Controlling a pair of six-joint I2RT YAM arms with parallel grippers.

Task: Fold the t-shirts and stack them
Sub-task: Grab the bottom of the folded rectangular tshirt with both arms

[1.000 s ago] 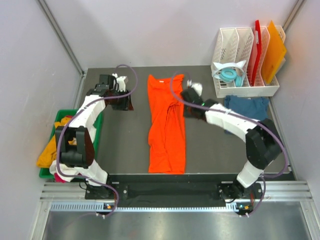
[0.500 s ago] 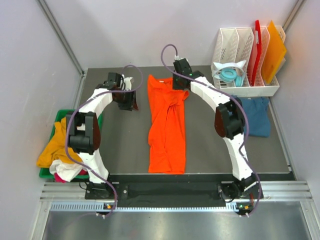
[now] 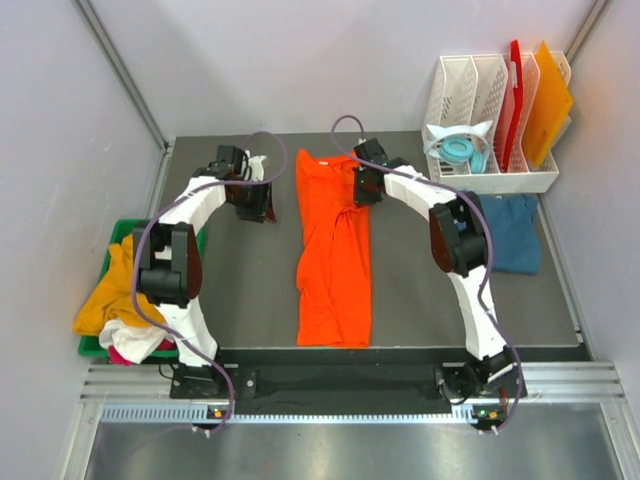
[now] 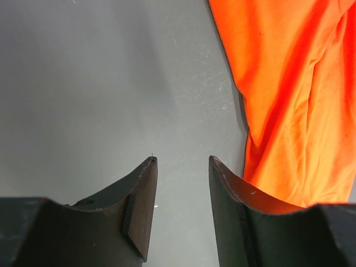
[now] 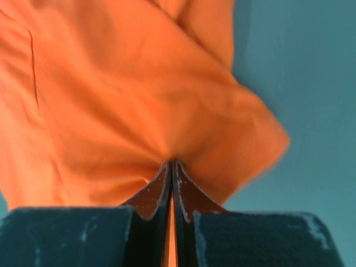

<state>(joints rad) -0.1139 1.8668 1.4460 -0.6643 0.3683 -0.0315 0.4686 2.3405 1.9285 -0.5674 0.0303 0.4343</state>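
On desk [image 3: 240,290], centre: orange t-shirt [image 3: 333,250], laid out lengthwise | right gripper [image 5: 171,163]: clenched, pinching a fold of that shirt's cloth at its far right side | left gripper [image 4: 182,160]: jaws partly apart, empty, over bare desk just left of the shirt | blue t-shirt [image 3: 515,235]: desk, right edge.

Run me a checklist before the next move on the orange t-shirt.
1. The right gripper is shut on the orange t-shirt: ok.
2. The left gripper grips the shirt: not ok. It is open over the bare table, beside the shirt's edge.
3. The shirt lies flat: not ok, it is creased near the pinched sleeve.
4. The blue t-shirt is apart from the orange one: ok.
5. How many cloth layers are pinched: cannot tell.
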